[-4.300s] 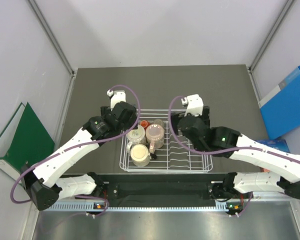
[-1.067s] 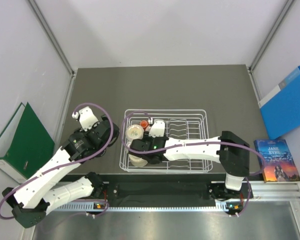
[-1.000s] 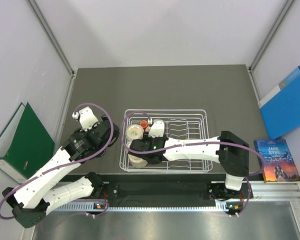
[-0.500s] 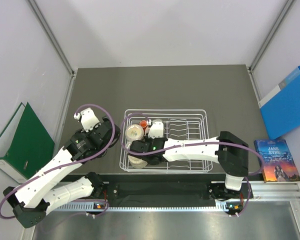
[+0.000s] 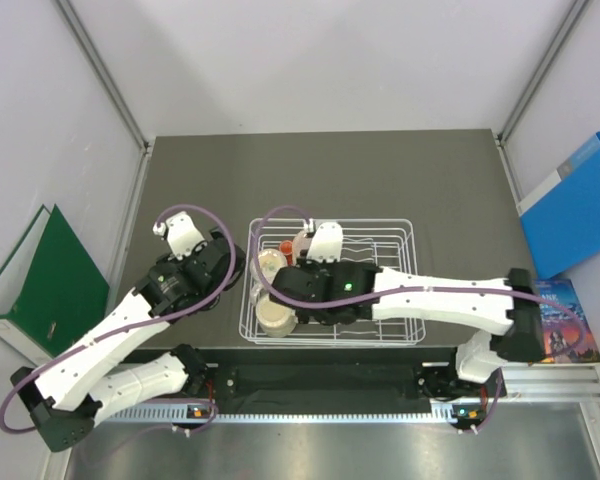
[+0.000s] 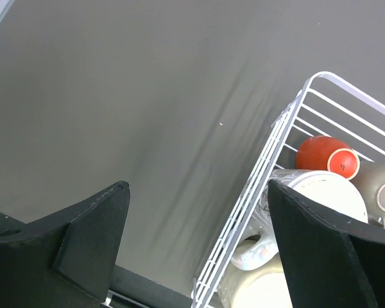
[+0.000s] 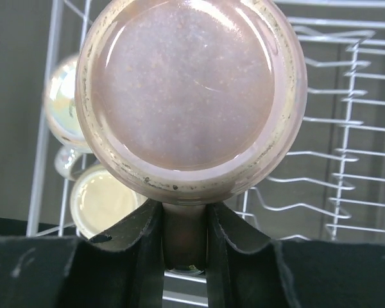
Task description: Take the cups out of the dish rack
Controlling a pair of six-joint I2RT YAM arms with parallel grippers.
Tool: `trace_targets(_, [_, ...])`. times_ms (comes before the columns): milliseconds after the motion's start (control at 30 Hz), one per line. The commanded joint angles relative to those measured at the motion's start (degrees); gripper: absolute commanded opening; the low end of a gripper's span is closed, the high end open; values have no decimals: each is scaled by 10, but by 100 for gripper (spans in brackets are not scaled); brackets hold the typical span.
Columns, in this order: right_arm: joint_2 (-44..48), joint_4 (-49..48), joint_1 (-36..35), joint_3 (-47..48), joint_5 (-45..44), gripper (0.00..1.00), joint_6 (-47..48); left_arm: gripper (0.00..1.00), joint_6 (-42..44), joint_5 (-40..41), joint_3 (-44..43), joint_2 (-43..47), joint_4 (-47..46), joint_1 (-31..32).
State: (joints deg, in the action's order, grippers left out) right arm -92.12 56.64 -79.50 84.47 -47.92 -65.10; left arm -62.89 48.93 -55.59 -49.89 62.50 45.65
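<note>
The right gripper (image 7: pixel 185 224) is clamped on the handle of the pinkish mug (image 7: pixel 191 96), its two fingers (image 7: pixel 141 250) pressed against either side of the handle. The mug is turned so that its glazed base faces the wrist camera. It is over the left half of the dish rack (image 5: pixel 413 285), with the rack's wavy slots to its right. From above the right arm covers it, so whether it is clear of the wires cannot be told. The other cups are in the rack's left part. The cream mug (image 5: pixel 276 316) is at the near left corner, and the speckled mug (image 5: pixel 269 263) is beyond it along the left wall (base up, by the look of it). The red-orange cup (image 6: pixel 319 153) stands upside down toward the far left corner, with the tan cup (image 6: pixel 380 186) just beside it. The left gripper (image 6: pixel 197 192) hangs with its fingers spread wide, holding nothing, over the bare table (image 6: pixel 115 96) just outside the rack's left wall.
</note>
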Motion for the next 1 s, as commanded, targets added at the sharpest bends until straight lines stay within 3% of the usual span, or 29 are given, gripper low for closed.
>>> trace_targets(0, [97, 27, -8, 48, -86, 0, 21, 93, 2, 6, -4, -18, -43, 1])
trace_targets(200, [190, -61, -1, 24, -107, 0, 115, 94, 73, -37, 4, -23, -139, 1])
trace_targets(333, [257, -151, 56, -28, -54, 0, 169, 94, 122, -95, 9, -14, -243, 1])
trace_targets(433, [332, -252, 126, -107, 32, 0, 195, 99, 150, -165, 18, -3, -325, 1])
trace_targets(600, [447, -397, 253, -252, 246, 0, 219, 99, 165, -288, 42, 5, -455, 1])
trace_targets(767, [474, -526, 373, -321, 470, 0, 211, 99, 161, -386, 76, 3, -580, 1])
trace_targets(900, [481, -602, 428, -354, 571, 0, 183, 89, 117, -443, 92, -30, -672, -10])
trace_targets(967, [482, -626, 449, -364, 617, 0, 171, 79, 104, -476, 93, -52, -702, -13])
